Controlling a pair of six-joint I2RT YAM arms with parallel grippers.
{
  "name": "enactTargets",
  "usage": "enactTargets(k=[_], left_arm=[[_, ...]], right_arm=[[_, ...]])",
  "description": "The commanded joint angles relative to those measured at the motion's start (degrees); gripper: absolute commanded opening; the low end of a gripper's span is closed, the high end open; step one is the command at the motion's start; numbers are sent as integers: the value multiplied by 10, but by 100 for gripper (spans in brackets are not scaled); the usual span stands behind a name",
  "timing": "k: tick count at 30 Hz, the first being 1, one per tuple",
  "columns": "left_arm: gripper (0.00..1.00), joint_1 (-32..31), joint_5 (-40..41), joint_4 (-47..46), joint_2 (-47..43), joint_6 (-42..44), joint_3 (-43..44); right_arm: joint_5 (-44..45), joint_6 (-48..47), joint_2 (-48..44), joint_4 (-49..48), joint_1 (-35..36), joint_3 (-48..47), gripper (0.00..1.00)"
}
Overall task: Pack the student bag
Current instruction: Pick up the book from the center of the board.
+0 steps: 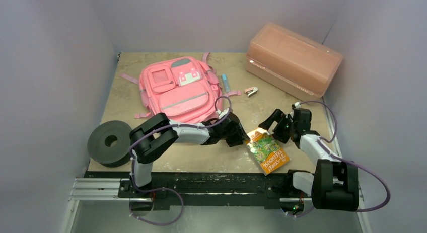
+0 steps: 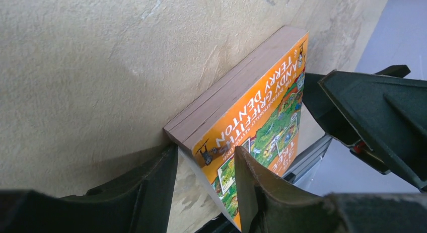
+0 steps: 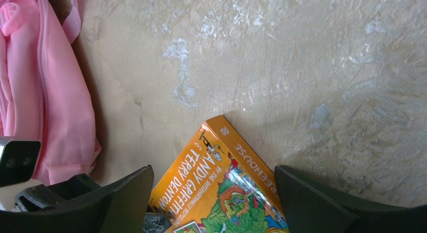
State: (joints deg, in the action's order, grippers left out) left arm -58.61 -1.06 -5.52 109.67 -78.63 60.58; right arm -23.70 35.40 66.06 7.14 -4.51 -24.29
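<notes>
The pink student bag (image 1: pixel 176 89) lies flat at the back left of the table, its side showing in the right wrist view (image 3: pixel 45 92). An orange paperback book (image 1: pixel 268 151) lies in front of it, to the right. My left gripper (image 1: pixel 245 137) has narrowed around the book's (image 2: pixel 252 107) back left corner. One finger (image 2: pixel 151 187) is at the page edge and the other (image 2: pixel 257 187) is on the cover, so the gripper (image 2: pixel 205 151) straddles that corner. My right gripper (image 1: pixel 272 123) hovers wide open over the book's (image 3: pixel 221 192) far end, its fingertips (image 3: pixel 214 177) holding nothing.
A translucent orange-pink plastic box (image 1: pixel 294 59) stands at the back right. A blue tube (image 1: pixel 226 83) and a small pink clip (image 1: pixel 251 91) lie beside the bag. A black tape roll (image 1: pixel 110 142) sits at the left edge. The right arm's fingers (image 2: pixel 372 107) are close to my left gripper.
</notes>
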Motion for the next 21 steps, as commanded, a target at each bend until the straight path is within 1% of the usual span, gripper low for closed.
enactTargets(k=[1, 4, 8, 14, 16, 18, 21], left_arm=[[43, -4, -15, -67, 14, -22, 19], [40, -6, -11, -67, 0, -3, 30], [39, -8, 3, -63, -29, 27, 40], [38, -8, -9, -58, -45, 19, 57], [38, -8, -13, -52, -43, 10, 60], [35, -8, -16, -52, -38, 5, 60], [35, -8, -22, -46, -32, -6, 60]], right_arm=[[-34, -16, 17, -25, 4, 3, 94], [-41, -19, 27, -30, 4, 3, 94], [-46, -19, 37, -33, 5, 2, 94], [-46, -19, 37, -34, 6, 1, 94], [-46, -19, 38, -33, 6, 1, 94], [-45, -19, 40, -34, 6, 1, 94], [-43, -19, 42, -33, 7, 0, 94]])
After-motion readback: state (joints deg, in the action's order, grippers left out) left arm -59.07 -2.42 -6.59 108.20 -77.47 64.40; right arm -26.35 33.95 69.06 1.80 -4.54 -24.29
